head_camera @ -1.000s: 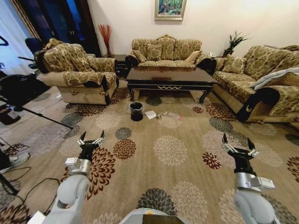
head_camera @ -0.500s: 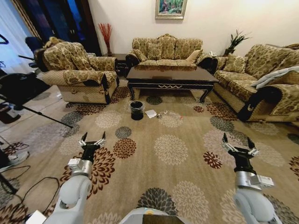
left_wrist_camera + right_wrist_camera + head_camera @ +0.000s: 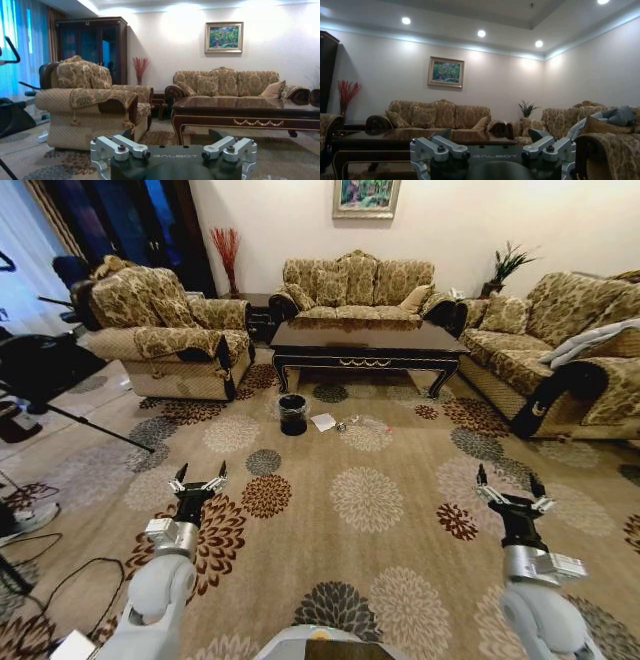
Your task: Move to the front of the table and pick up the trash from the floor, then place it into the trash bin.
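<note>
Still way out on the floor [image 3: 380, 510], well short of the table [image 3: 365, 340]. Left gripper [image 3: 197, 483] and right gripper [image 3: 512, 495] both held up in front, jaws apart, holding nothing.

Trash sitting on the carpet just in front of the table: crumpled paper [image 3: 322, 422] just beside the trash bin [image 3: 293, 415], then the bottle [image 3: 373, 424] further toward the robot's right, with something tiny and dark between, too small to make out.

Stuff that could go sideways, just guessing: driving in too close and rolling over the litter, or knocking the bin since it's right next to the paper. Bottle probably rolls if nudged.

Bottle lying flat, long axis roughly along the table's front edge; can't tell which end has the cap
</note>
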